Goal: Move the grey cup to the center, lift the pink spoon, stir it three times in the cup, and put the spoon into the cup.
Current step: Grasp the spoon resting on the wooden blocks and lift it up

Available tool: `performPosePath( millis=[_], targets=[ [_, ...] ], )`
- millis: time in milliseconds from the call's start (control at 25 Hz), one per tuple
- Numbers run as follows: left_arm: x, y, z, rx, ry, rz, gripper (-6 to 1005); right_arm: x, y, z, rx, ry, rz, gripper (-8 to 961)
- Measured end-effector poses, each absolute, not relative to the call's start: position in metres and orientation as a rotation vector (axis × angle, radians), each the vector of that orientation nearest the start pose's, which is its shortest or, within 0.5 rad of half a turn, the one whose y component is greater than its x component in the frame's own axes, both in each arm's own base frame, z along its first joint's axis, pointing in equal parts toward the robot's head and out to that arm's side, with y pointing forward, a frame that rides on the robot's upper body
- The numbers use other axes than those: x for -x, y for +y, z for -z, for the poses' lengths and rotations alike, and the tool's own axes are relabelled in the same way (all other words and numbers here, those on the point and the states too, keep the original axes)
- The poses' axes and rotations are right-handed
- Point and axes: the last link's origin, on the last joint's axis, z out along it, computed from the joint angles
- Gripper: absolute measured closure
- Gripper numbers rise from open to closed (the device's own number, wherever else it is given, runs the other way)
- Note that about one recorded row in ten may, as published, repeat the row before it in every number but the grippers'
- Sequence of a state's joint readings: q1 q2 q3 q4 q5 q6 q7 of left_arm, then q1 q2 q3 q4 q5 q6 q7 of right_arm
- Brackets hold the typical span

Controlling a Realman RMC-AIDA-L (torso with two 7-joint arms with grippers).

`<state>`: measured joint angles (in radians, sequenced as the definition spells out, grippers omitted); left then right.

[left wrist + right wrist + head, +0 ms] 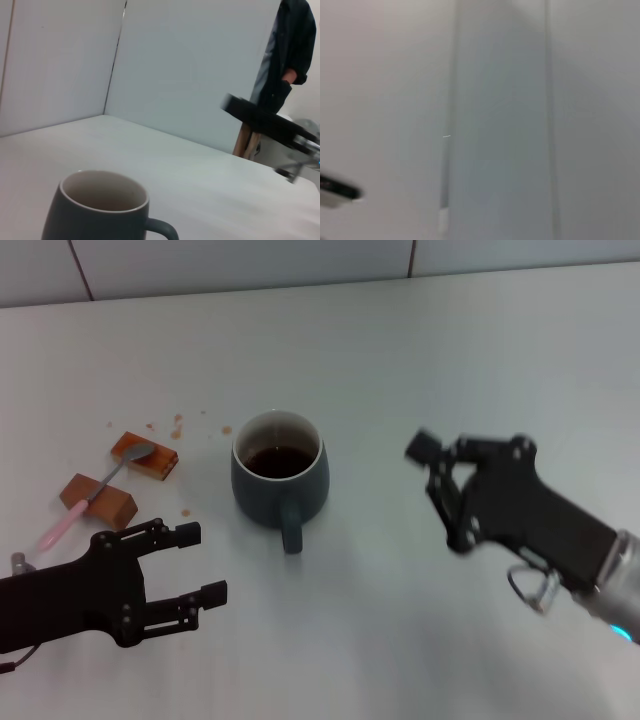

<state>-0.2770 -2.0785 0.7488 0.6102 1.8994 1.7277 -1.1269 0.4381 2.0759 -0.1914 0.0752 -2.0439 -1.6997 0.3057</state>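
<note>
The grey cup stands upright near the table's middle, dark brown liquid inside and its handle facing me. In the left wrist view the grey cup shows close by, its pale rim visible. The pink spoon lies at the left across two brown blocks, with its metal bowl on the farther one. My left gripper hovers open at the lower left, short of the cup and nearer to me than the spoon. My right gripper is nearly closed to the right of the cup, holding nothing. The left wrist view shows the right gripper beyond the cup.
Two brown blocks sit at the left, with small brown spots on the table near them. A white wall backs the table. A person in dark clothes stands beyond the table's right side.
</note>
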Motion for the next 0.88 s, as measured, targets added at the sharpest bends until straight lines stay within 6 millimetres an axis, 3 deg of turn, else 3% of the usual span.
performPosePath(
  millis=[40,200,520,560,720,800,880],
  targets=[
    [0.308,0.24,0.007,2.729,-0.565,0.846,209,-0.259,0.243,0.063,2.272,0.128,-1.183,827],
    [0.308,0.242,0.006,2.723,-0.561,0.84,209,-0.279,0.242,0.054,2.555,0.333,-1.119,819],
    [0.308,0.243,0.004,2.69,-0.565,0.859,210,-0.296,0.246,0.035,2.687,0.506,-0.992,803],
    [0.308,0.243,0.003,2.679,-0.568,0.875,210,-0.297,0.246,0.034,2.695,0.512,-0.983,765],
    [0.297,0.237,-0.008,2.527,-0.613,1.155,210,-0.295,0.249,0.033,2.704,0.507,-0.977,613],
    [0.296,0.234,-0.028,2.287,-0.716,1.415,211,-0.294,0.25,0.033,2.707,0.505,-0.976,531],
    [0.3,0.232,-0.035,2.183,-0.779,1.487,211,-0.294,0.25,0.033,2.708,0.504,-0.975,444]
  ],
)
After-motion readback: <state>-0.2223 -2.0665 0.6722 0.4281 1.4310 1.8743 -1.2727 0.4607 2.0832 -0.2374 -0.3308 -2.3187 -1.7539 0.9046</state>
